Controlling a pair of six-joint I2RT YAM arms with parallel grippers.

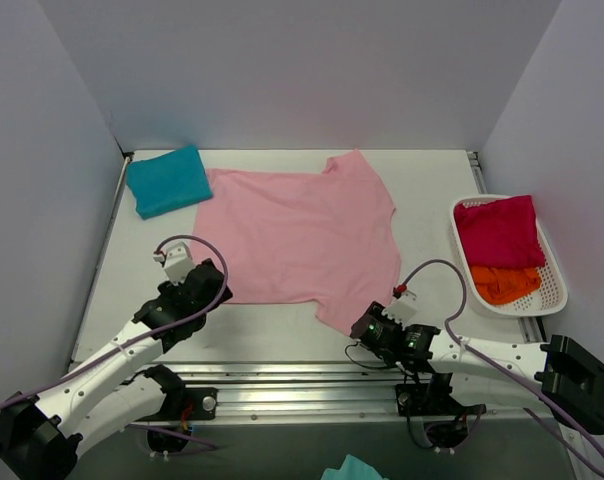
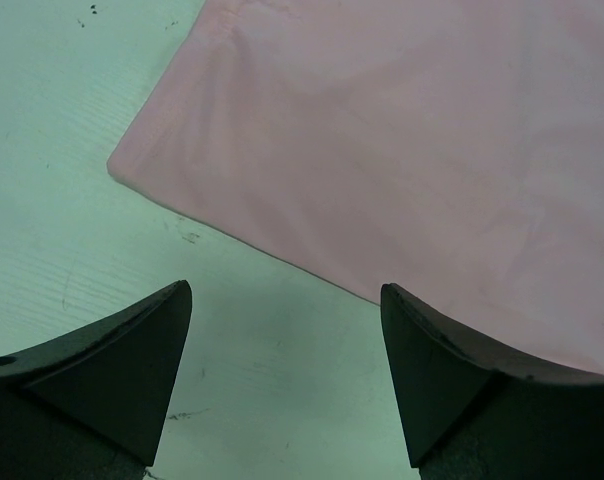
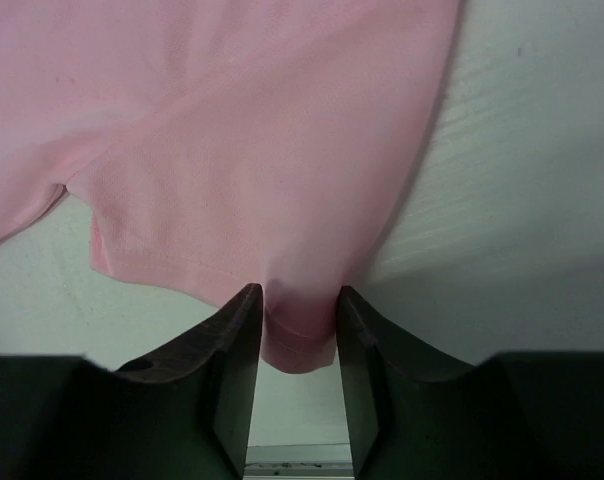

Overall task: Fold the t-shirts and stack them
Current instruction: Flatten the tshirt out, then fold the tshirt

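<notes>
So far only the teal-blue tee (image 1: 168,181) is lying folded, at the far left of the table (image 1: 122,270). The left gripper (image 2: 287,330) is hovering with its jaws spread wide, just off the near-left corner of the light pink tee (image 1: 302,235), which is lying flat mid-table, unfolded. The right gripper (image 3: 299,320) is pinching its near-right corner. The magenta-red tee (image 1: 497,230) and orange tee (image 1: 504,283) are waiting in the basket (image 1: 555,262), and nothing is blocking the fold.

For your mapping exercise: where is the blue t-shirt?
Seen from above, the blue t-shirt lies folded at the table's far left corner, beside the pink t-shirt.
</notes>
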